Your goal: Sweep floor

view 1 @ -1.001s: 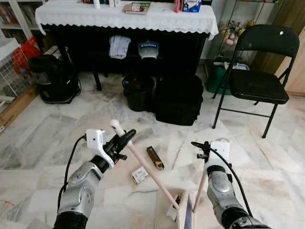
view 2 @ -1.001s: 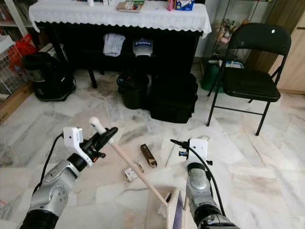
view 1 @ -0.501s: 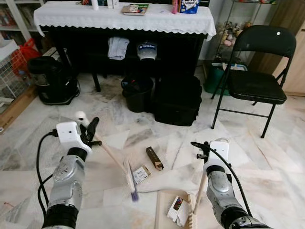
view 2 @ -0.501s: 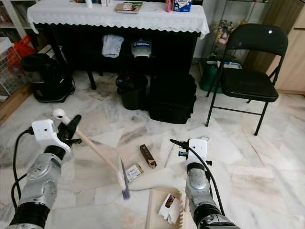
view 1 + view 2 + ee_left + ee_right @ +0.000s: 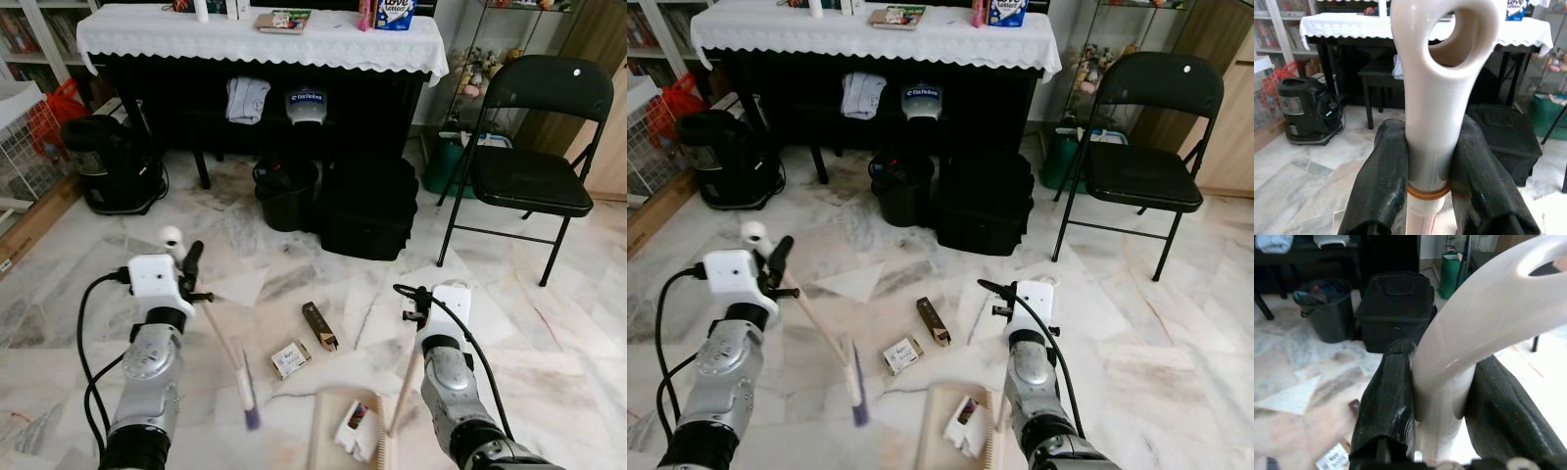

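Note:
My left gripper (image 5: 189, 266) is shut on the cream broom handle (image 5: 1430, 98) just below its looped end. The broom slants down to my right, and its purple-bristled head (image 5: 248, 409) is on the floor left of the dustpan. My right gripper (image 5: 413, 298) is shut on the dustpan's upright cream handle (image 5: 1464, 328). The beige dustpan (image 5: 331, 448) lies flat near my feet with crumpled white paper (image 5: 355, 433) in it. On the floor ahead of the pan lie a small white box (image 5: 290, 358) and a brown box (image 5: 318, 324).
A black folding chair (image 5: 534, 166) stands at the right. Under the table with the white lace cloth (image 5: 265, 39) are a black bag (image 5: 370, 206) and a black bucket (image 5: 286, 191). A black appliance (image 5: 113, 162) sits at the left, a green bag (image 5: 446, 162) behind the chair.
My left arm has swung the broom leftward: its head was at the dustpan and now rests on the floor left of it. The right arm and dustpan have barely moved.

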Controlling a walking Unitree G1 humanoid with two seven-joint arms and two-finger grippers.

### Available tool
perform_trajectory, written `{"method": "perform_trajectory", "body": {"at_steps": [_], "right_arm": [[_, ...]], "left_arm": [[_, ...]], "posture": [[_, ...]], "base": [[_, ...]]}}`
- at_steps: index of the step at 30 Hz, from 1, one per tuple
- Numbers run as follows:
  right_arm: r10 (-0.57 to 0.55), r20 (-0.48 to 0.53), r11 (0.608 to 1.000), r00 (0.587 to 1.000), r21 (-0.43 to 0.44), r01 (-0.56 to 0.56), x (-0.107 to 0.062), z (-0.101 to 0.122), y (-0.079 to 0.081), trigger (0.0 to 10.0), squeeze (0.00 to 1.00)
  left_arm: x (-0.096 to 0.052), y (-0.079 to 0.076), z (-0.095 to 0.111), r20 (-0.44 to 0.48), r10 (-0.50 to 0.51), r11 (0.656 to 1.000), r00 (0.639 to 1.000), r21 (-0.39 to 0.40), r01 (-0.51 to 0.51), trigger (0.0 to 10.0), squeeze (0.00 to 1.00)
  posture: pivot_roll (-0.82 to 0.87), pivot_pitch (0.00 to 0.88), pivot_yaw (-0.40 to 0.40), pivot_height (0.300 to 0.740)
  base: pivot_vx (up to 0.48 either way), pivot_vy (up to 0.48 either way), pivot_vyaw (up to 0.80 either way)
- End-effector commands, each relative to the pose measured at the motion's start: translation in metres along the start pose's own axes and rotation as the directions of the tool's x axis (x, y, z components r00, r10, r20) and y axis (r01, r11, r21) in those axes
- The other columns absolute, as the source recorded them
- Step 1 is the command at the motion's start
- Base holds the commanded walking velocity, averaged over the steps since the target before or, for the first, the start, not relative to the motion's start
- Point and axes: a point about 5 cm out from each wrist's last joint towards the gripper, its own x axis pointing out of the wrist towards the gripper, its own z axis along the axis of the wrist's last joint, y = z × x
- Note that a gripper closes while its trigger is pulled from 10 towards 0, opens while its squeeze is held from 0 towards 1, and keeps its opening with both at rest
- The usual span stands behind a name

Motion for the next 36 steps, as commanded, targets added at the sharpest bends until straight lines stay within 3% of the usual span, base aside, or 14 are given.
{"method": "perform_trajectory", "body": {"at_steps": [1, 8, 13, 18, 36], "right_arm": [[-0.011, 0.083, 0.998, 0.996, 0.057, 0.007, 0.007, 0.018, 0.001, 10.0, 0.00], [0.034, 0.165, 0.994, 0.986, 0.099, -0.051, 0.008, 0.032, 0.008, 10.0, 0.00], [0.038, 0.235, 0.991, 0.971, 0.117, -0.067, 0.006, 0.042, 0.011, 10.0, 0.00], [0.023, 0.274, 0.991, 0.961, 0.122, -0.059, 0.006, 0.048, 0.009, 10.0, 0.00], [0.030, 0.337, 0.993, 0.941, 0.097, -0.067, 0.006, 0.062, 0.007, 10.0, 0.00]], "left_arm": [[0.000, -0.004, 0.005, 0.045, 0.004, 1.000, 0.999, 0.014, -0.005, 10.0, 0.00], [-0.003, -0.007, 0.001, 0.048, 0.009, 1.000, 0.999, 0.026, -0.010, 10.0, 0.00], [-0.009, -0.020, -0.003, 0.050, -0.040, 0.999, 0.998, 0.035, 0.038, 10.0, 0.00], [-0.010, -0.019, -0.003, 0.057, -0.037, 0.999, 0.998, 0.036, 0.035, 10.0, 0.00], [-0.009, -0.022, 0.001, 0.087, -0.063, 0.994, 0.994, 0.095, 0.055, 10.0, 0.00]], "posture": [[0.12, 0.000, -0.005, 0.740], [0.11, 0.000, -0.007, 0.740], [0.12, 0.000, -0.004, 0.740], [0.11, 0.000, -0.004, 0.740], [0.10, 0.000, -0.005, 0.740]], "base": [[0.000, 0.000, 0.00], [0.000, 0.000, 0.00], [0.000, 0.000, 0.00], [0.000, 0.000, 0.00], [0.000, 0.000, 0.77]]}}
